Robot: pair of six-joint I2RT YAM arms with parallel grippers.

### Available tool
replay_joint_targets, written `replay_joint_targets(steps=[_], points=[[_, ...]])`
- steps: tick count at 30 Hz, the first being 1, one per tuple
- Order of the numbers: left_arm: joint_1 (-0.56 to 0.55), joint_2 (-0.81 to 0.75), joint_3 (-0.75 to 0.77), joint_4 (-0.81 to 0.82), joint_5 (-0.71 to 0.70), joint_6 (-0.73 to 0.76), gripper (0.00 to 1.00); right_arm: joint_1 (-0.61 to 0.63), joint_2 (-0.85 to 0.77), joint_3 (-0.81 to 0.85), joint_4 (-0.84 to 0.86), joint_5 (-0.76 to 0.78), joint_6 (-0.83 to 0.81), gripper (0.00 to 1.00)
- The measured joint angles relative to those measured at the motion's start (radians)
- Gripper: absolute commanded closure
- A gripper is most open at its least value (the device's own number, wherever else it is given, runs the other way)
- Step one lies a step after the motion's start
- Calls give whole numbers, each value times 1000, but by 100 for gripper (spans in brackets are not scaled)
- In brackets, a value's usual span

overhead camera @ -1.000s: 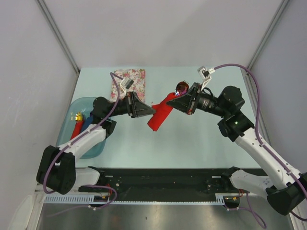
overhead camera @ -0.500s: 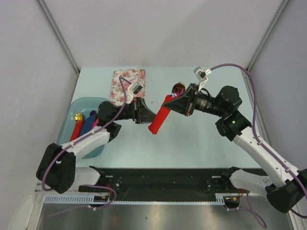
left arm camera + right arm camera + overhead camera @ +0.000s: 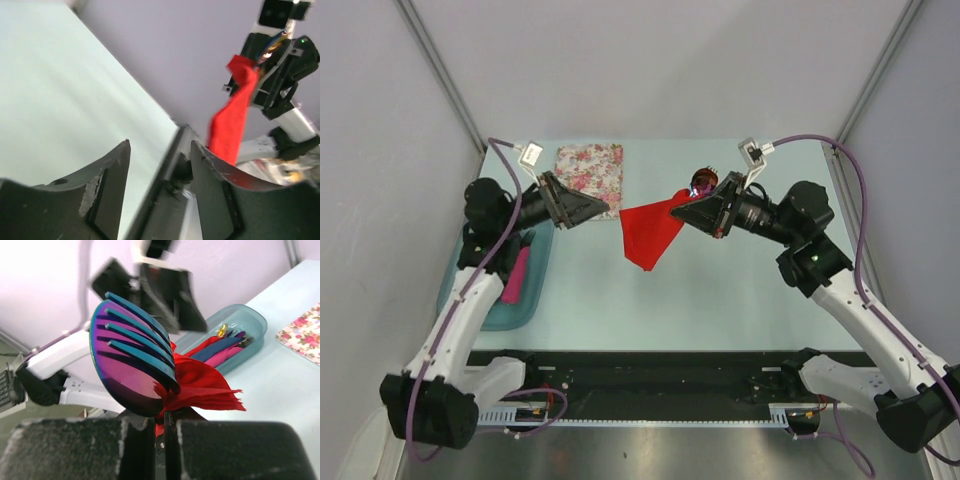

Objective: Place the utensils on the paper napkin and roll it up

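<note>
The fork (image 3: pixel 135 335) and the spoon (image 3: pixel 127 390) lie nested head on head, their handles wrapped in the red paper napkin (image 3: pixel 648 232). The right gripper (image 3: pixel 160 426) pinches this bundle tightly just below the two heads and holds it up above the table (image 3: pixel 750 300).

The gathering step looks done, since both utensils are inside the napkin. The rolling does not look finished. From the right gripper the napkin hangs down and outward as a broad loose flap, not a tight tube, so it likely needs wrapping again before it is set down.

The left gripper (image 3: pixel 160 150) is well apart from the right gripper, across the hanging flap, with its jaws spread and nothing between them. Farther from the right gripper, beyond the left one, are a floral cloth (image 3: pixel 590 170) and a teal bin (image 3: pixel 490 315) holding a pink roll (image 3: pixel 516 278).
</note>
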Motion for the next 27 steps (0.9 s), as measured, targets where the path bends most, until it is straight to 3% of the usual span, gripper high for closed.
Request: replay_joint_targets(steps=[6, 12, 17, 21, 27], points=[[-29, -174, 186, -372, -191, 422, 31, -5, 2, -21, -34, 47, 14, 100], [-403, -225, 252, -557, -391, 699, 22, -1, 27, -26, -35, 72, 25, 100], [-456, -103, 286, -630, -449, 768, 22, 11, 33, -26, -35, 74, 26, 100], [-488, 8, 293, -659, -445, 787, 28, 22, 33, -26, -36, 74, 21, 100], [-489, 27, 292, -649, -376, 774, 33, 25, 35, -26, -50, 70, 14, 100]])
